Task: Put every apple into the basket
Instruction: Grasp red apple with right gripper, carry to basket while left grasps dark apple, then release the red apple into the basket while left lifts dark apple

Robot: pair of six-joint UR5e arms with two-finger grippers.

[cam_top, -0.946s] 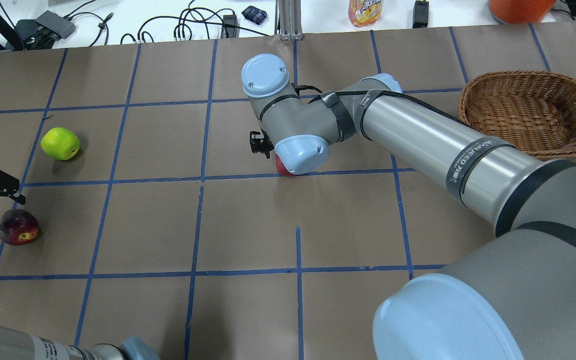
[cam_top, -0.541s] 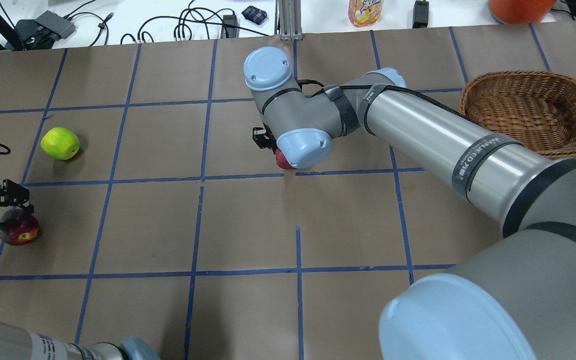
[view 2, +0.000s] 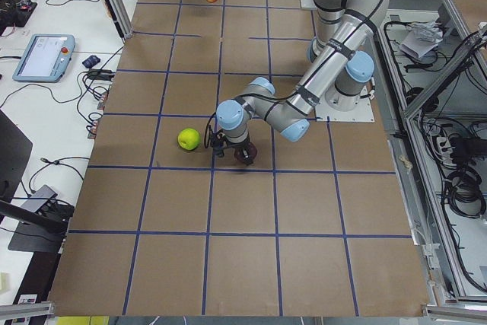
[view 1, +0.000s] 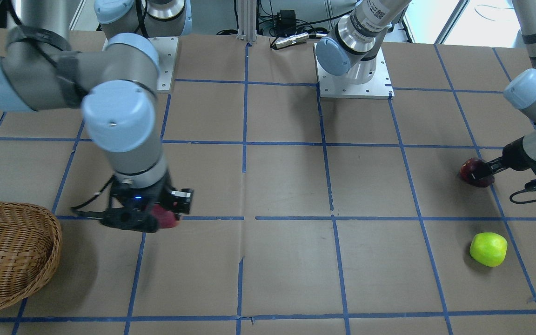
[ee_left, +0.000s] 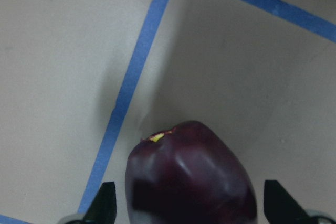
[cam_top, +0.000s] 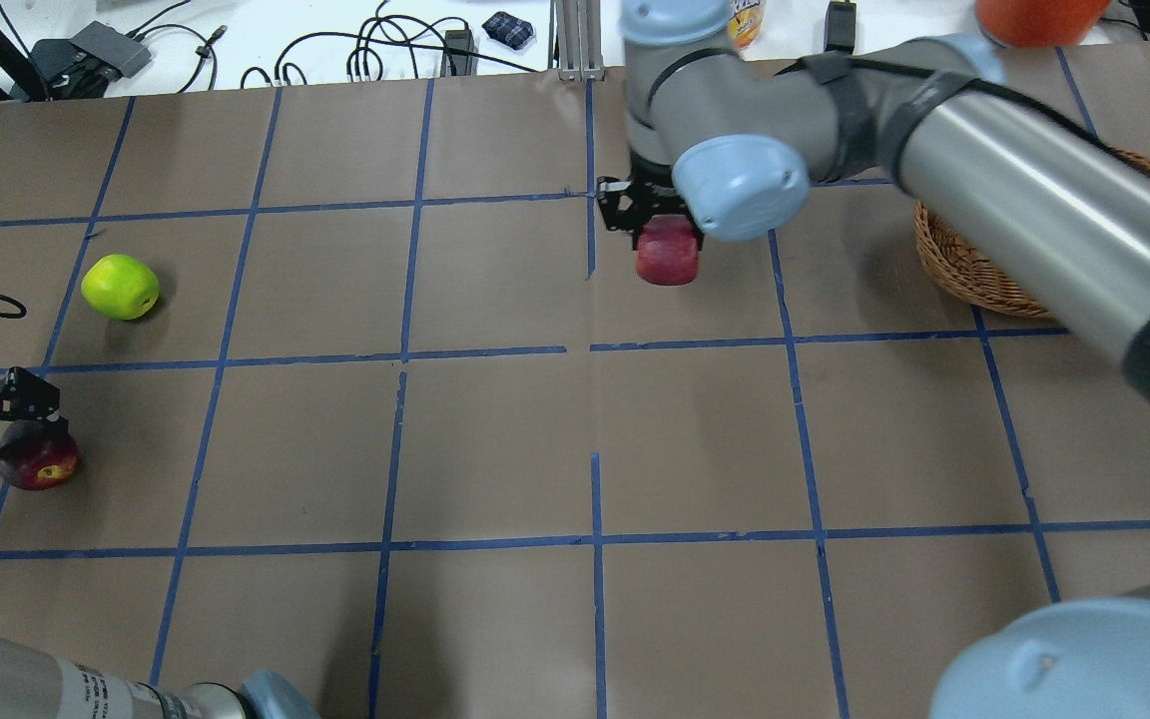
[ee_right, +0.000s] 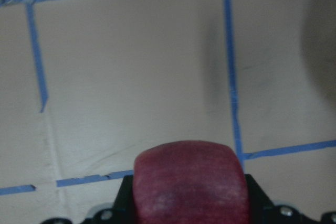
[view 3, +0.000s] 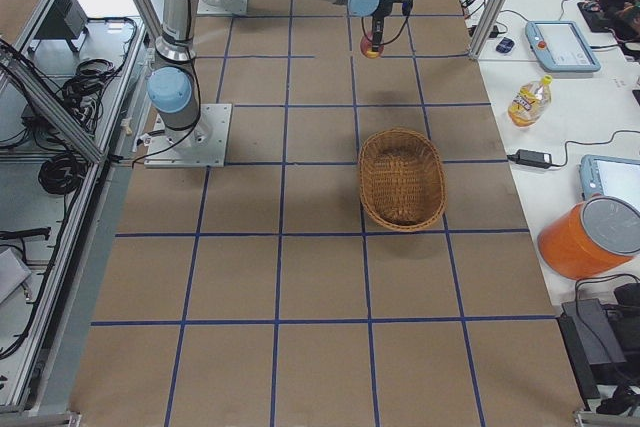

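Nearest the robot, the left gripper [cam_top: 8, 424] has dropped from beside the maroon apple [cam_top: 36, 459] to straddle it. Its fingers [ee_left: 102, 205] are spread, one on each side with a sliver of gap, so nothing is gripped yet and this apple rests on the surface [cam_top: 495, 439]. Closing looks like the next step there. Just beyond, the green apple [cam_top: 121, 287] lies untouched.

Farther out, the right gripper [cam_top: 665, 238] is clenched on the red apple [cam_top: 668, 258]. A moment ago that apple sat low near the surface's middle; now it is raised and carried toward the basket [cam_top: 954, 262], near it but not yet over the rim. That makes the first delivery close, with no apple in so far.

I see nothing between the red apple and the basket. The right forearm [cam_top: 1034, 200] spans the basket's near side and may hinder the left arm's long carry. Past the far edge lie cables [cam_top: 385, 50] and an orange container [cam_top: 1034, 15].
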